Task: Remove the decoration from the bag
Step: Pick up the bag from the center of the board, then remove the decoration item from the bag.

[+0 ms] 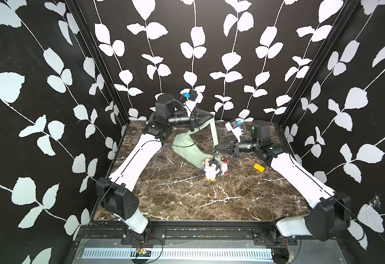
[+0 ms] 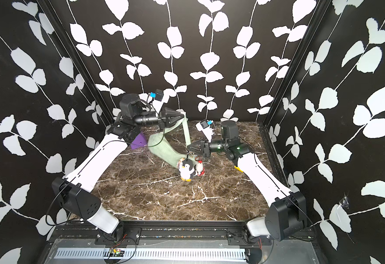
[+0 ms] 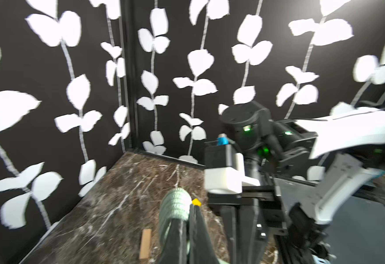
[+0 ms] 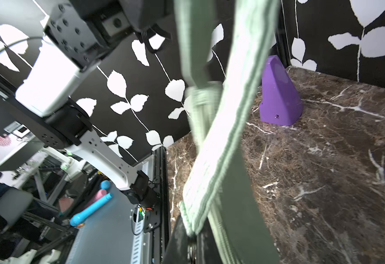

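Sage-green soft fabric shoulder bag [image 1: 190, 152] sprawls across the back of the brown marble-patterned tabletop [image 1: 187, 201]. Black walls with white leaf vines [image 1: 209, 57] box it in, but free room lies toward the front and both sides. Its long axis slants from rear left down to centre, with the matching strap [image 1: 214, 131] raised. The left gripper [image 1: 210, 116] has its fingers clamped on the strap's top and holds it up. The right gripper [image 1: 216, 148] is nearer the work, fingers together at the bag's lower end; whether they pinch the ring there I can't tell. A black-and-white plush penguin decoration [image 1: 210, 171] lies on the marble just frontward of those fingertips, joined by a short black cord [image 1: 213, 157]. A small red-and-white charm [image 1: 224, 168] touches it. I'd guess the pull should go away from the left arm's hold.
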`<state>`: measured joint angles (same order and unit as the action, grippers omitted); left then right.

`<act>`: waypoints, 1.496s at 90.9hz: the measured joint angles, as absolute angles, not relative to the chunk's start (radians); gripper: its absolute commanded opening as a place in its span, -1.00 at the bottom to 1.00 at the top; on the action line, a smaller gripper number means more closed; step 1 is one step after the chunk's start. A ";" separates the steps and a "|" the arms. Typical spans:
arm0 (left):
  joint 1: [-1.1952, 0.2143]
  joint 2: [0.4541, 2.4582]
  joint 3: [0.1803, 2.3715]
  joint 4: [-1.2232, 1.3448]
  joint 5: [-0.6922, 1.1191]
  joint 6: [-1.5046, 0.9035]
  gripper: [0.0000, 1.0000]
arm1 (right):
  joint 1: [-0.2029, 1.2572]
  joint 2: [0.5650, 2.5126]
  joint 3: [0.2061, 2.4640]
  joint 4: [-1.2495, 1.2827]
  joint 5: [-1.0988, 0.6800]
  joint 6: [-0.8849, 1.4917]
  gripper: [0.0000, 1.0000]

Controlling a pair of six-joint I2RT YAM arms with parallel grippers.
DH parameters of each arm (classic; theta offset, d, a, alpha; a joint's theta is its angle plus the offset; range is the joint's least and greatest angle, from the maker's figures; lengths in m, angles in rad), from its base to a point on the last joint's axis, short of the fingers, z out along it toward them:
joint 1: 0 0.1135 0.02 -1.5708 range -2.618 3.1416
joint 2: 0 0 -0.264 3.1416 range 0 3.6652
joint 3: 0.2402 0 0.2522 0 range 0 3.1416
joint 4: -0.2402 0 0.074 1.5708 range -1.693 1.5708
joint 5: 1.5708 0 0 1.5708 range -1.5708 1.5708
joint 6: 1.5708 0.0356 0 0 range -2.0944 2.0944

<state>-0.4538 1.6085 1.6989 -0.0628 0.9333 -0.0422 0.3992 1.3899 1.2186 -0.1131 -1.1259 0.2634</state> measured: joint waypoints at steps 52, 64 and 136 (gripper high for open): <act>-0.453 1.684 1.686 -0.093 0.756 -0.056 0.39 | 0.400 1.308 1.173 0.048 -1.000 0.522 -1.00; -0.448 1.669 1.649 -0.077 0.838 -0.075 0.47 | 0.400 1.302 1.158 0.049 -1.003 0.524 -1.00; -0.506 1.490 1.362 0.010 1.241 -0.102 0.46 | 0.400 1.277 1.176 -0.036 -1.050 0.419 -1.00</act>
<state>-0.5060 1.4902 1.3624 0.0097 1.2411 -0.1020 0.4004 1.2766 1.1763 -0.0364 -1.0496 0.4187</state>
